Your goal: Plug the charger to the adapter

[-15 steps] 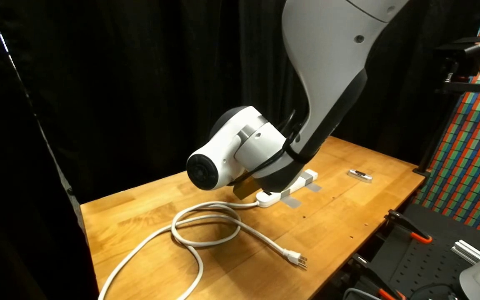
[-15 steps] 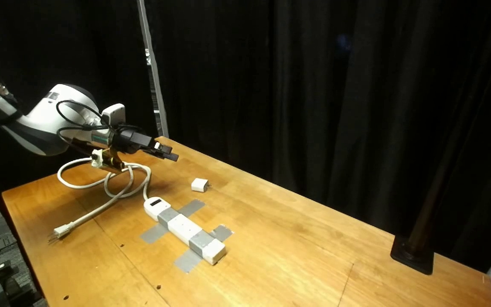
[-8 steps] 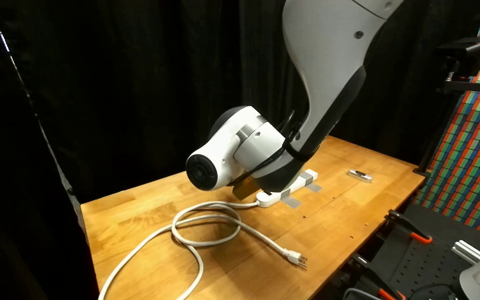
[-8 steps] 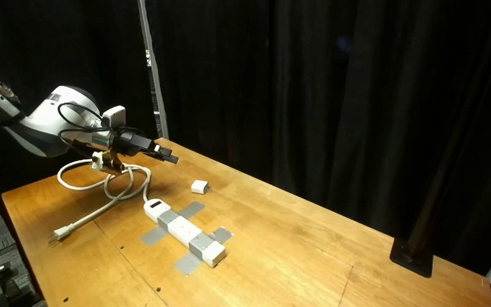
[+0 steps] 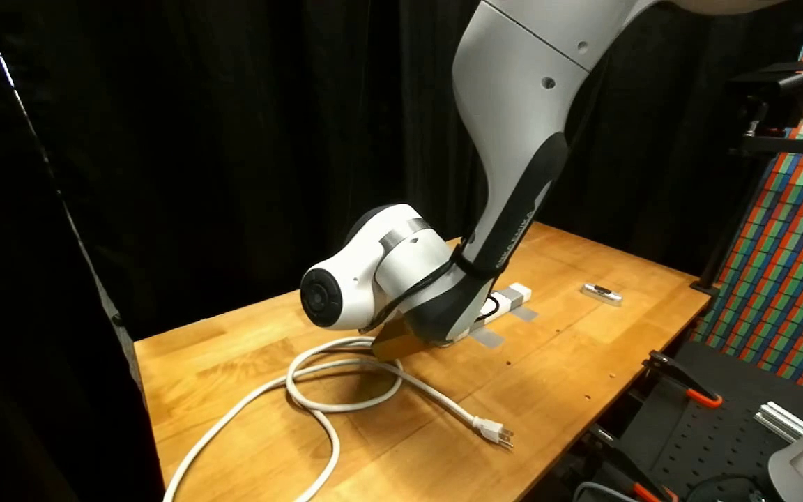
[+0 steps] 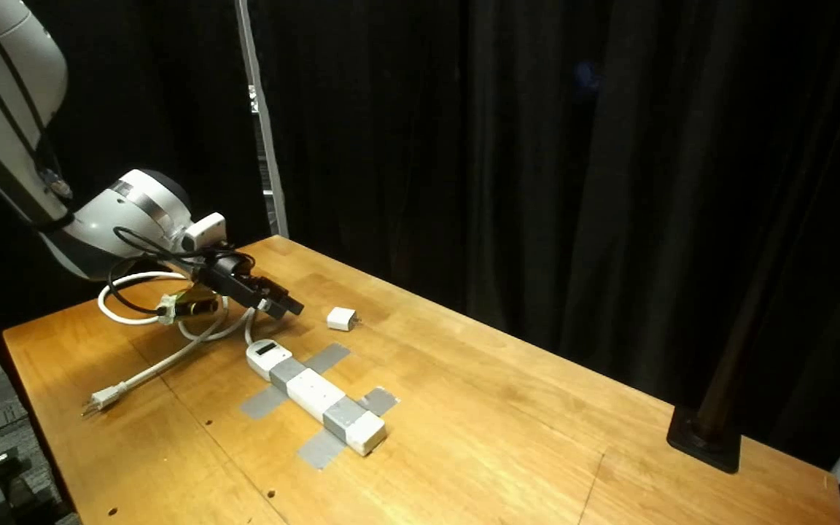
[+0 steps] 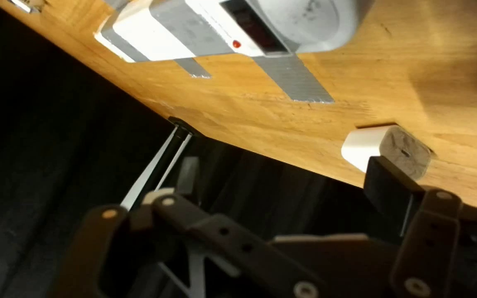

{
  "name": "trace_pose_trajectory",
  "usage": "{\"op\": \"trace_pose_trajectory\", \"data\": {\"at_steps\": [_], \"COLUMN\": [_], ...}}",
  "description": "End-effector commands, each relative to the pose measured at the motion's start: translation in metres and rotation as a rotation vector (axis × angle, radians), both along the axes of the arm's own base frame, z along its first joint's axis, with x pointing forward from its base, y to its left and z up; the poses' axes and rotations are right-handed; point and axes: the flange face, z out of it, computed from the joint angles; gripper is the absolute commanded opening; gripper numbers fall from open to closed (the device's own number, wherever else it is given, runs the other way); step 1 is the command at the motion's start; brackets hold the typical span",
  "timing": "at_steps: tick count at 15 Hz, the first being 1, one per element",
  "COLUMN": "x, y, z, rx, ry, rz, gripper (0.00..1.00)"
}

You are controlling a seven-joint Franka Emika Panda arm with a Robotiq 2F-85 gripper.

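Observation:
The charger is a small white block lying on the table behind the cable end of the adapter, its metal prongs pointing away from the gripper. In the wrist view the charger shows its grey end face, partly covered by the right finger. The adapter is a white strip taped down with grey tape. It also shows in the wrist view and, partly behind the arm, in an exterior view. My gripper is open and empty. It hangs above the table, left of the charger, tilted downward.
The adapter's white cable lies coiled under the wrist, its plug near the table edge. A small silver object lies beyond the adapter. A black post base stands at the far table edge. Black curtains hang behind.
The arm has come down and the gripper has dropped lower, tilting more toward the table, just left of the charger. The charger and adapter have not moved.

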Motion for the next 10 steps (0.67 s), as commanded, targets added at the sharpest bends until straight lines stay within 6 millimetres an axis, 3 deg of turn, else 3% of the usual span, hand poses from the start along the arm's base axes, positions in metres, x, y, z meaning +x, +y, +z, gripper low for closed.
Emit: {"op": "trace_pose_trajectory", "data": {"at_steps": [1,10], "x": [0.015,0.019], "y": [0.001,0.010], "z": [-0.011,-0.039], "rx": [0.003,0.092], "ry": [-0.132,-0.286], "rz": [-0.090,-0.232], "gripper": [1.00,1.00]}}
